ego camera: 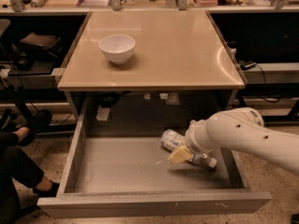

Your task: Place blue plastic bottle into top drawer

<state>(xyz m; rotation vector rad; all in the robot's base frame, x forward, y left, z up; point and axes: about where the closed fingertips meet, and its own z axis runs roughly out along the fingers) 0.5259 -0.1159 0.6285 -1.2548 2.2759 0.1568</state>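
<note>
Blue plastic bottle (170, 139) is lying on its side inside the open top drawer (121, 164), right half. Hand (181, 154) is sitting on it, grip open. Likely only pulling out remaining.

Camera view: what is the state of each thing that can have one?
top drawer: pulled open, bottle inside.
blue plastic bottle: lying on its side on the drawer floor, cap on.
claw: down in the drawer, at the bottle.
white bowl: upright on the tabletop, looks empty.
</note>
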